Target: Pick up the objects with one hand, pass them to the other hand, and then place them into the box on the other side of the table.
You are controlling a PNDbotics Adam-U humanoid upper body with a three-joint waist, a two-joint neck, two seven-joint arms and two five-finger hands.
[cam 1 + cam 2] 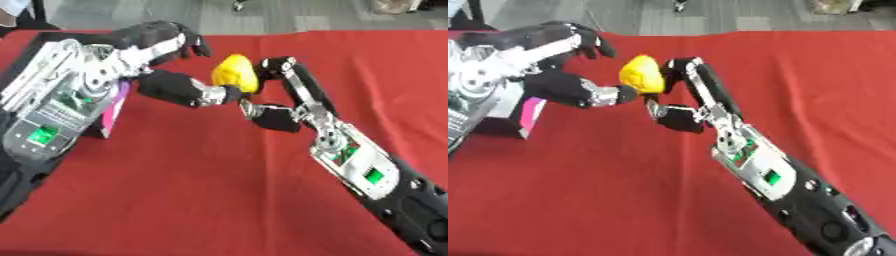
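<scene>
Right hand point(278, 95), on a forearm entering from the lower right, curled its fingers round a yellow object point(235, 73) held above the red tablecloth point(192, 190) near mid-table. Left hand point(179, 82) met it from the left, thumb touching the object's lower edge, upper fingers bent and clear of it. Pink-sided box point(114, 112) stood partly hidden behind the left arm
</scene>
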